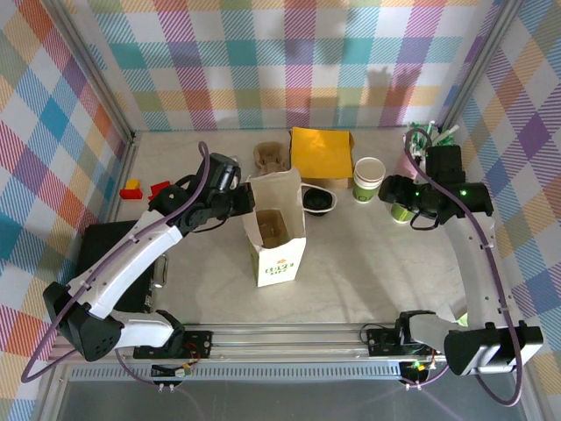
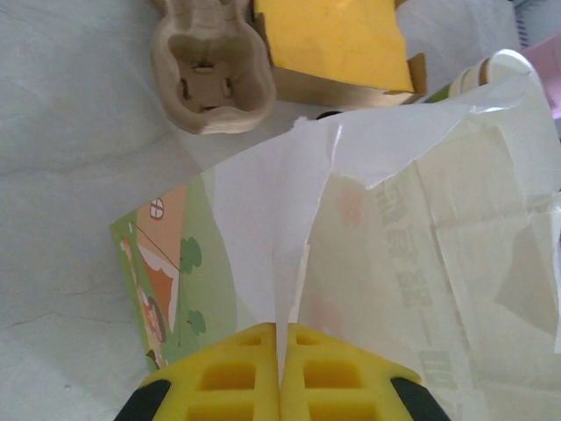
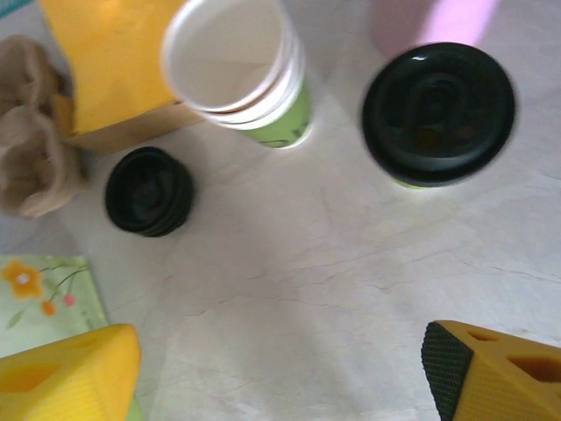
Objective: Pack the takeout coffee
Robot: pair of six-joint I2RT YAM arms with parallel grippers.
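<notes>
The takeout coffee (image 3: 438, 112) stands on the table, its black lid seen from above and a green band showing (image 1: 402, 213). My right gripper (image 3: 280, 377) hovers open just short of it with only bare table between its yellow fingers (image 3: 74, 373); from above the gripper (image 1: 393, 195) sits right by the cup. The white paper bag (image 1: 279, 232) stands open at the table's middle. My left gripper (image 2: 285, 368) is shut on the bag's (image 2: 394, 246) thin rim, and it holds the bag's left edge (image 1: 241, 202).
A stack of open cups (image 1: 369, 178) (image 3: 237, 66), black lids (image 1: 317, 200) (image 3: 149, 190), a yellow box (image 1: 322, 153) and a pulp cup carrier (image 1: 271, 158) sit behind the bag. A pink cup (image 3: 438, 17) stands beyond the coffee. Red blocks (image 1: 159, 188) lie at the far left.
</notes>
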